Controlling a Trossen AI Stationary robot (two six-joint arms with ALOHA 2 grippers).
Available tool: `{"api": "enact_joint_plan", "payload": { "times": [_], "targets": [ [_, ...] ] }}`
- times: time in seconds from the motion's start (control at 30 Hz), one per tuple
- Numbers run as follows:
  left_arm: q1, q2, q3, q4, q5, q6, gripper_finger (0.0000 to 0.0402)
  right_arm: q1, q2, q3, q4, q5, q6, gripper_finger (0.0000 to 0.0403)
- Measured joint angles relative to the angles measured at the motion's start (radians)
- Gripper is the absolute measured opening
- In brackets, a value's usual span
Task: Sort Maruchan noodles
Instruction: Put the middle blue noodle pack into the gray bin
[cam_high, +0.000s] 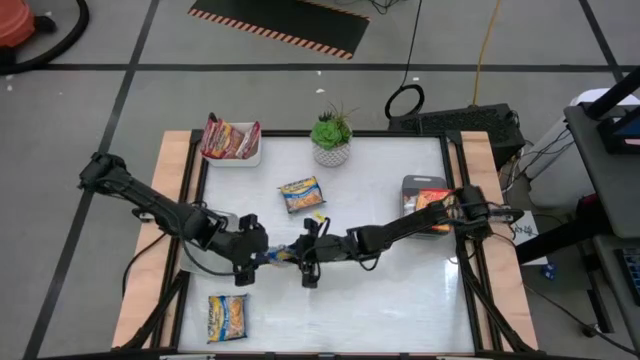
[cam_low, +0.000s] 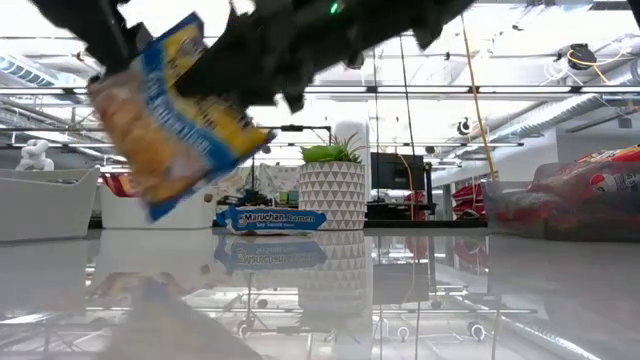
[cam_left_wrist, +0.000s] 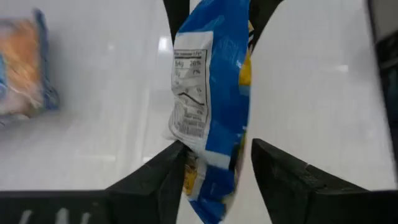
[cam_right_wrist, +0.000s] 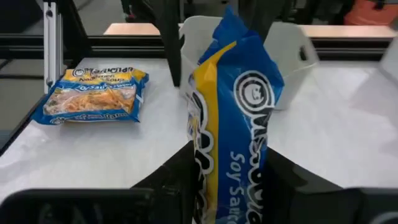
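Observation:
A blue-and-yellow Maruchan packet (cam_high: 280, 253) hangs above the table's middle front, tilted in the low view (cam_low: 175, 120). My right gripper (cam_high: 308, 258) reaches in from the table's right and is shut on it. My left gripper (cam_left_wrist: 217, 168) comes from the left and stands open around the packet's other end, with a clear gap at one finger. A second blue packet (cam_high: 301, 194) lies flat at the table's centre. A third (cam_high: 228, 318) lies flat near the front left. My left gripper has one finger (cam_left_wrist: 165, 177) against the packet's lower end (cam_left_wrist: 205, 171); the other finger stands off it with a gap. My right gripper pinches the packet's printed end (cam_right_wrist: 236, 155) between its two fingers, coming nearly level from the table's right. The packet stands on edge and is lifted clear of the table.
A white tray (cam_high: 250, 158) with dark red packets stands at the far left. A grey tray (cam_high: 415, 184) with orange-red packets stands at the right edge. A potted plant (cam_high: 331, 138) stands at the far middle. Wooden rails run along both sides.

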Motion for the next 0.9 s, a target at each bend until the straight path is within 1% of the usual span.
{"api": "enact_joint_plan", "payload": {
  "times": [0.13, 0.27, 0.37, 0.53, 0.63, 0.83, 0.9],
  "targets": [
    [-0.014, -0.044, 0.037, 0.004, -0.064, 0.005, 0.0222, -0.002, -0.079, 0.000, -0.096, 0.011, -0.025, 0.0107],
    [-0.026, -0.079, 0.066, 0.008, -0.146, 0.035, 0.0255, -0.010, -0.148, 0.000, -0.153, 0.010, -0.057, 0.0106],
    [-0.036, -0.101, 0.081, 0.012, -0.180, 0.059, 0.0273, -0.021, -0.188, 0.001, -0.199, 0.010, -0.062, 0.0106],
    [-0.032, -0.121, 0.083, 0.073, -0.186, 0.151, 0.0283, -0.047, -0.215, 0.008, -0.218, -0.003, -0.029, 0.0106],
    [-0.009, -0.121, 0.083, 0.123, -0.187, 0.207, 0.0283, -0.064, -0.219, 0.035, -0.282, 0.002, 0.001, 0.0105],
    [0.106, -0.120, 0.083, 0.137, -0.167, 0.218, 0.0283, -0.075, -0.219, 0.074, -0.359, 0.002, -0.005, 0.0105],
    [0.153, -0.121, 0.083, 0.139, -0.112, 0.219, 0.0283, -0.075, -0.219, 0.079, -0.375, 0.002, -0.023, 0.0105]
  ]
}}
